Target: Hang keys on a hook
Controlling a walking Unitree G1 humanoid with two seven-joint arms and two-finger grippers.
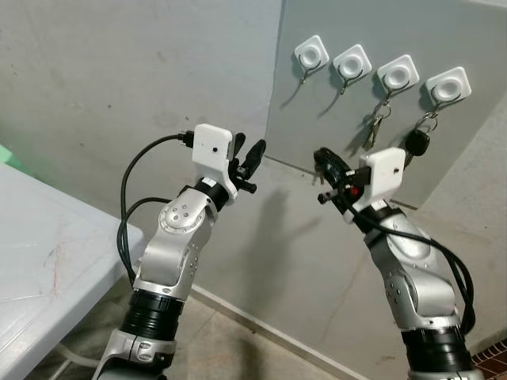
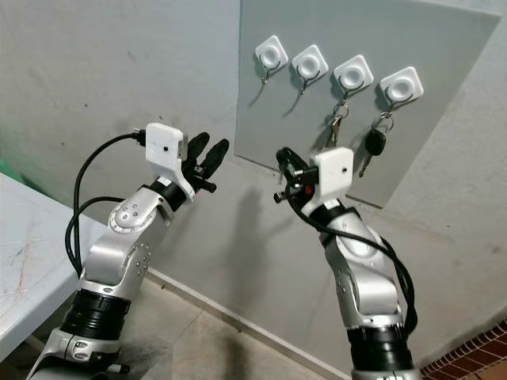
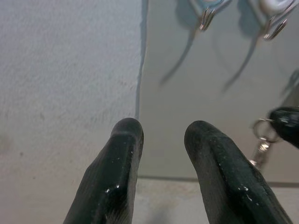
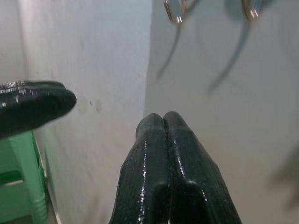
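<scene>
Hanging from hooks (image 1: 398, 74): keys (image 1: 379, 127), black fob (image 1: 417, 142); left fingers (image 3: 121, 158) parted, right fingers (image 4: 163, 154) pressed together, holding a key ring.

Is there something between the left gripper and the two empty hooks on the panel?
Nothing visible. The left gripper, fingers open, has only bare wall and panel before the two empty hooks.
</scene>
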